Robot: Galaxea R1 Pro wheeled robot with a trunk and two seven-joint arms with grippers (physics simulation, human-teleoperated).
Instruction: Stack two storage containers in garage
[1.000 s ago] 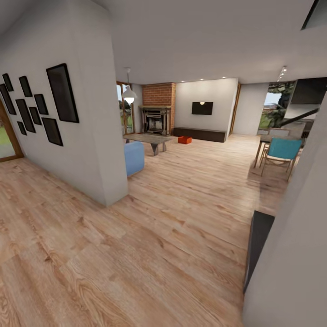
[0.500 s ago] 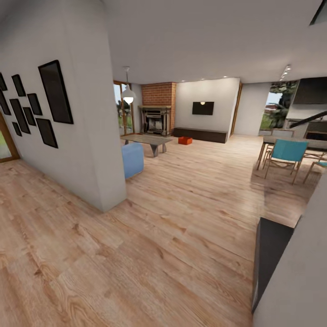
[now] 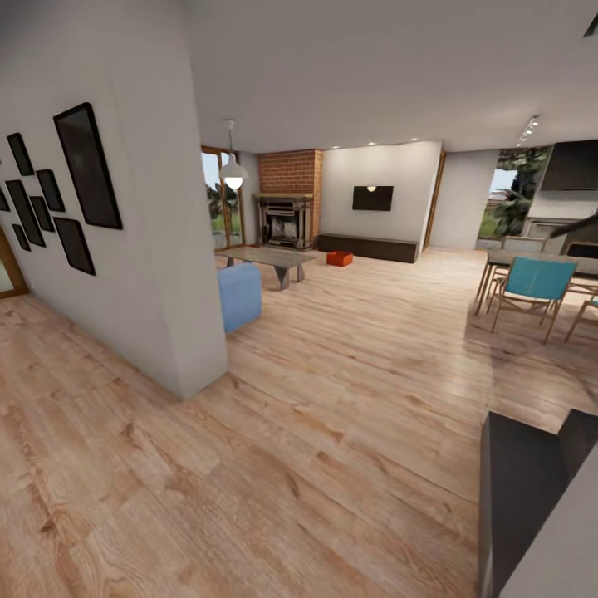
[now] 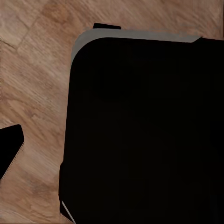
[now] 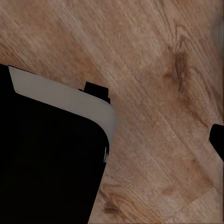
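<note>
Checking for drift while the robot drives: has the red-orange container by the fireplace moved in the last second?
No. The red-orange container sits at the same spot in front of the dark low cabinet, right of the fireplace; only the camera shifted.

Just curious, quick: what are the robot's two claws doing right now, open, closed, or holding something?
Left claw: cannot be told; its wrist view gives no clear look at the fingers.
Right claw: cannot be told, for the same reason.

wood-plank floor [image 3: 332, 415] (light), red-orange container [image 3: 339, 258] resting there
</note>
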